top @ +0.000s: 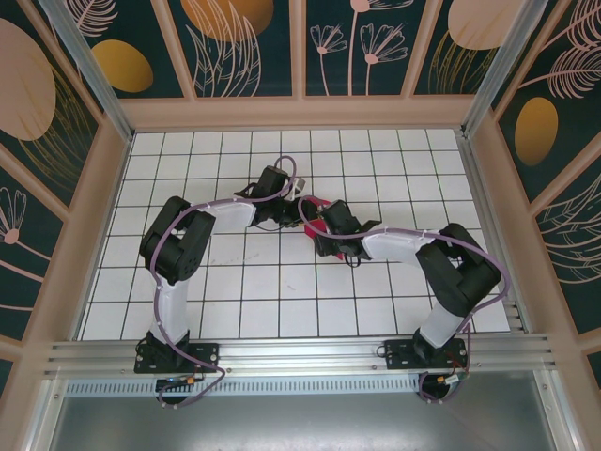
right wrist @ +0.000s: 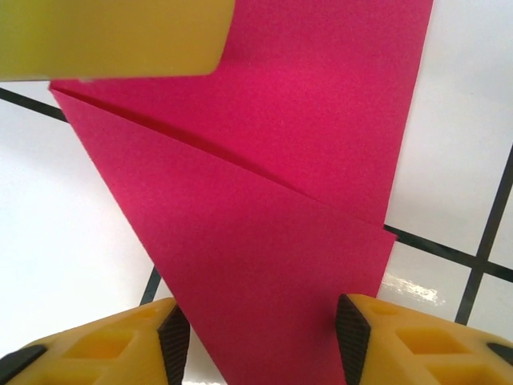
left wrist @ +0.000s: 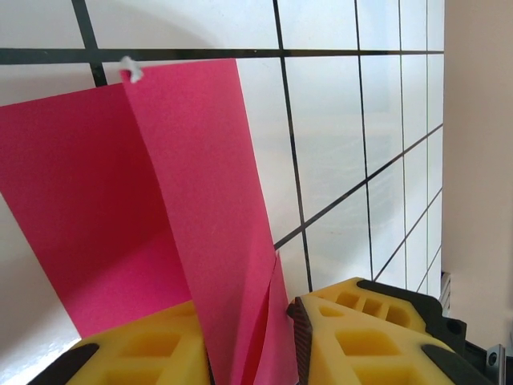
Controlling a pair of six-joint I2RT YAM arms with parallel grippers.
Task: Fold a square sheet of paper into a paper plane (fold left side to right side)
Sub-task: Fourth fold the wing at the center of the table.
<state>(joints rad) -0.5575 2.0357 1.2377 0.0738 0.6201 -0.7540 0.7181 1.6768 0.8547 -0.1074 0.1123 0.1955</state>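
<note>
The magenta-pink sheet of paper (top: 314, 228) lies mid-table between the two arms, partly hidden under them. In the left wrist view one flap of the paper (left wrist: 192, 208) stands up off the table, and my left gripper (left wrist: 252, 357) is opening around its lower edge, where the layers bunch between the pads. My left gripper (top: 299, 203) reaches in from the upper left. In the right wrist view the paper (right wrist: 264, 241) lies flat with a diagonal fold across it. My right gripper (right wrist: 263, 353) (top: 326, 228) hovers over it, open, with the pads straddling the paper's near part.
The white grid-tiled table (top: 235, 282) is ringed by low wooden walls (top: 300, 113). A metal rail (top: 300, 352) carries both arm bases at the near edge. A blurred yellow finger (right wrist: 120, 36) of the left gripper crosses the top of the right wrist view.
</note>
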